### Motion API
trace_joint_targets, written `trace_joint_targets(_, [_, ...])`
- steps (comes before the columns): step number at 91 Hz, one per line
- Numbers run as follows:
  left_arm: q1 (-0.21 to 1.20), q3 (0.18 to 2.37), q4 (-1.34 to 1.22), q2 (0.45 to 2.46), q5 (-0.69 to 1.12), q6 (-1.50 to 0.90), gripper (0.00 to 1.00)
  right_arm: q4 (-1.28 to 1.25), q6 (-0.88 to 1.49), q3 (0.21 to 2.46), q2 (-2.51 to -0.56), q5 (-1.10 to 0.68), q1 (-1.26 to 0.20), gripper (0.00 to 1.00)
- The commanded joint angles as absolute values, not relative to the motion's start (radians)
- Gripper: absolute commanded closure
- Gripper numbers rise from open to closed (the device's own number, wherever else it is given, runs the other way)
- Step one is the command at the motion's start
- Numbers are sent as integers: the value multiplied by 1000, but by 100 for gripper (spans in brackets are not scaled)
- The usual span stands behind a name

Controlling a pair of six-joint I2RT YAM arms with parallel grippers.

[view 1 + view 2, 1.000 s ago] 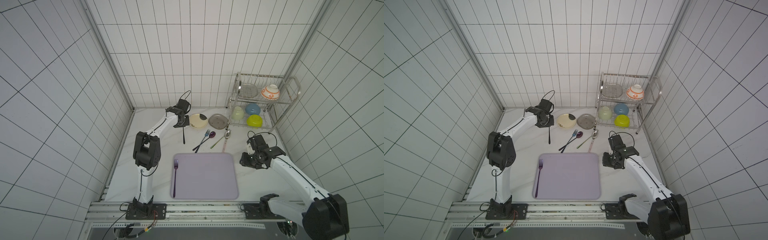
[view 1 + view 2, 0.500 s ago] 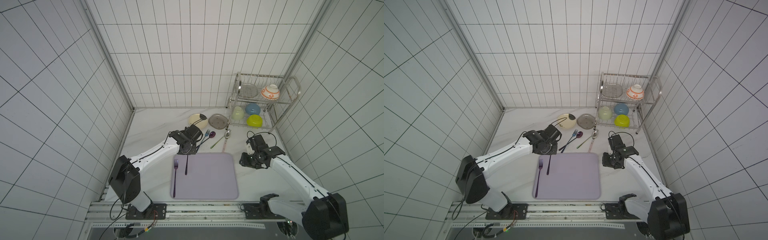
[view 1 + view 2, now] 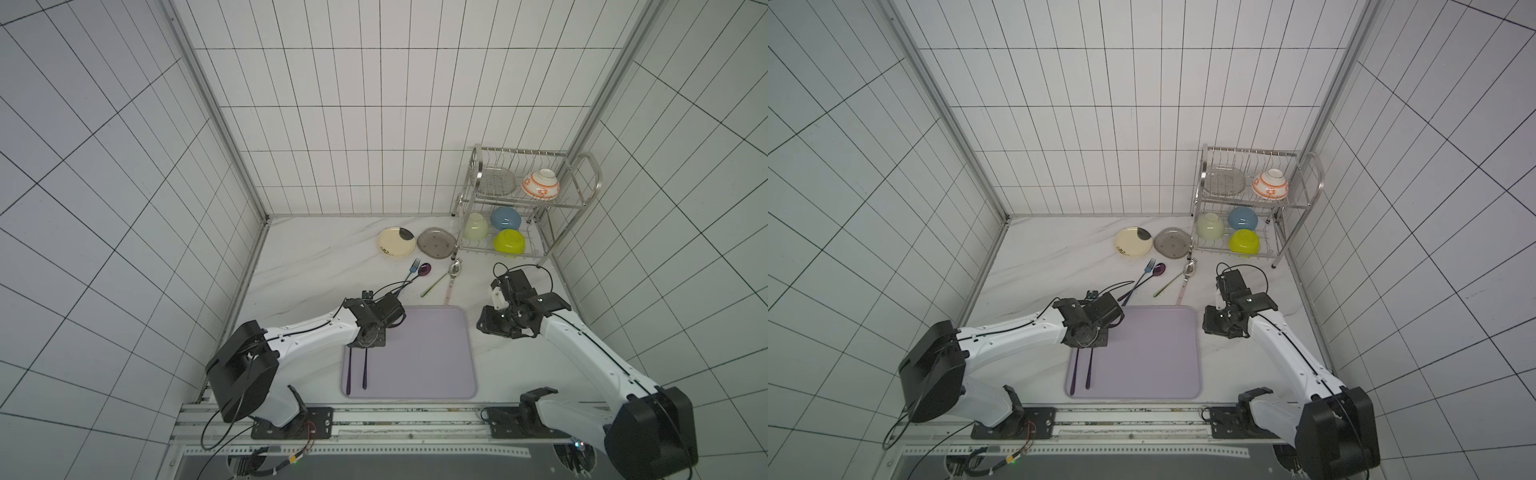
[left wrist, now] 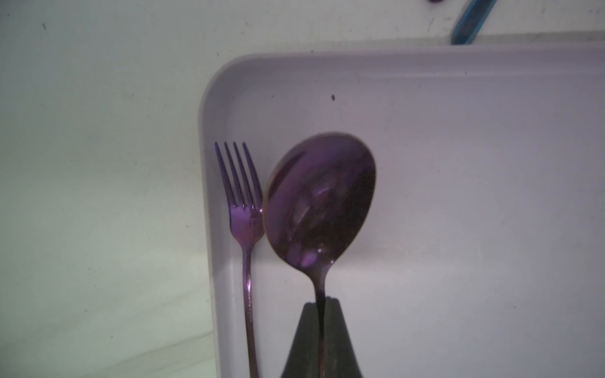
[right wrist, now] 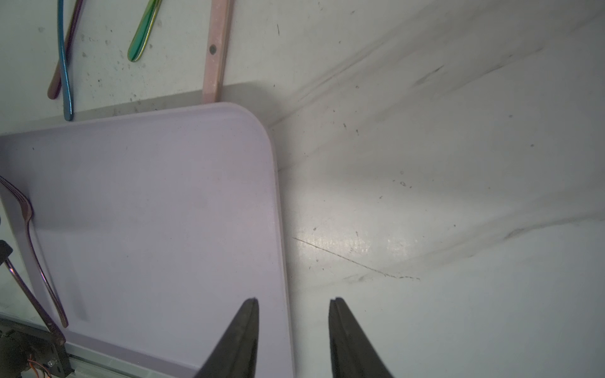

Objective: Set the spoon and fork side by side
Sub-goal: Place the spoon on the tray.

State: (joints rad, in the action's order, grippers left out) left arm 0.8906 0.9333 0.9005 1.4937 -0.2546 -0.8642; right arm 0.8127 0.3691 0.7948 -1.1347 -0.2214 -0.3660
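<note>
Left pincer (image 4: pixel 322 299): clamped shut on the neck of the spoon (image 4: pixel 319 196), just behind its bowl.
Right pincer (image 5: pixel 294 299): jaws parted and empty, hanging over the tabletop (image 5: pixel 425 196) just beside the right rim of the tray (image 4: pixel 393 54).
Spoon position: over the tray's left part, its bowl just beside the head of the fork (image 4: pixel 244 212). I cannot tell whether the two touch, or whether the spoon is fully down.
Fork position: flat in the tray along the left wall, tines toward the back.
Alignment: in both top views the two handles run parallel, close together.
Step, as I judge it: set the spoon down and let go.
How I would do it: lower straight down until the handle lies flat. Keep the bowl off the fork's head. Open slowly, then rise vertically so the fingers don't drag the handle.
Risk: a sideways nudge could push the fork against the wall or leave the spoon skewed.
Change over the last second: my left arm was at the back by the cream plate (image 3: pixel 396 242) with the spoon hanging. It has since swung forward and brought the spoon in beside the fork.
Unchanged: the fork and the right arm have not moved.
</note>
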Motion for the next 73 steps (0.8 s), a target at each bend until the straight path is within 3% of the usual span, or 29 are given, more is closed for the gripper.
trace_joint_targets(1, [896, 917, 822, 1519, -293, -875, 100, 834, 356, 792, -1132, -223, -362, 61])
trace_joint_targets(73, [894, 833, 772, 1523, -262, -878, 100, 838, 359, 793, -1146, -213, -362, 61])
